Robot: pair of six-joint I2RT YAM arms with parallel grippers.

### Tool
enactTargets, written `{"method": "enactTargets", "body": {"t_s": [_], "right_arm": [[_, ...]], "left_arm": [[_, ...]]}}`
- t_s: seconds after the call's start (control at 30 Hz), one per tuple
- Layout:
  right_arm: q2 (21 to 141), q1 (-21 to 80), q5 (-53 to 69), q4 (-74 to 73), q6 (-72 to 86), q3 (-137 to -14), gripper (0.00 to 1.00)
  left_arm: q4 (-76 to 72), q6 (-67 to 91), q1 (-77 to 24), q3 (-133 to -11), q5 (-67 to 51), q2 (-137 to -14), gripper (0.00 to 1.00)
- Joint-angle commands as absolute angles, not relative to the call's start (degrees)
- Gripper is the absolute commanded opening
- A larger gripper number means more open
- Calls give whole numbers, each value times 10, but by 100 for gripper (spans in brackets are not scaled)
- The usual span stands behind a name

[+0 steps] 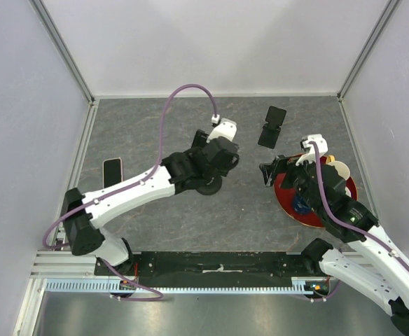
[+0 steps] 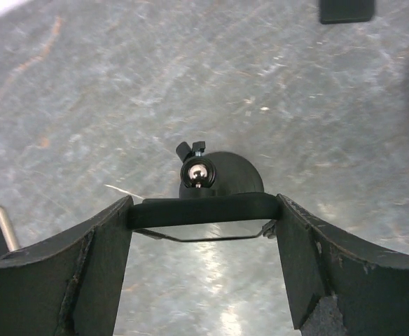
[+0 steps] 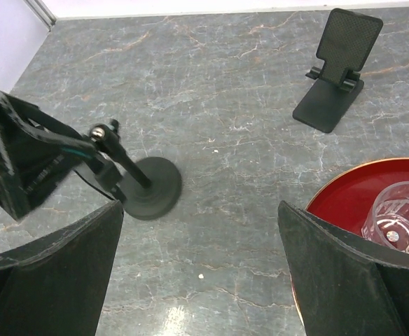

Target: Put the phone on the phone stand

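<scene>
The phone [image 1: 112, 170], dark with a pale edge, lies flat on the table at the left, apart from both grippers. A black stand with a round base [image 1: 208, 185] and a ball joint [image 2: 197, 173] stands mid-table. My left gripper [image 1: 208, 150] is shut on this stand's black holder bar [image 2: 204, 208]. The stand's base also shows in the right wrist view [image 3: 148, 189]. A black folding phone stand [image 1: 271, 126] stands empty at the back, and also shows in the right wrist view [image 3: 337, 70]. My right gripper [image 1: 271, 170] is open and empty above the table [image 3: 197, 210].
A red plate [image 1: 283, 199] with a clear glass [image 3: 400, 217] on it sits under the right arm. White walls close off the back and both sides. The left arm reaches across the middle of the table.
</scene>
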State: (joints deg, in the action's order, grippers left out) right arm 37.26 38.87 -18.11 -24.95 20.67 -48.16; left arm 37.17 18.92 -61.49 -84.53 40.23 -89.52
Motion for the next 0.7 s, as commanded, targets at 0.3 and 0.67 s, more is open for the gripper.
{"method": "enactTargets", "body": {"t_s": [0.3,0.67], "right_arm": [[412,389,-164,-195,197,-471,98],[487,389,-121,-156,209,-473,98]], "left_arm": [[45,-83,-299,-718,295,-724,2],[-135,-104,-97,-764,136,-859,2]]}}
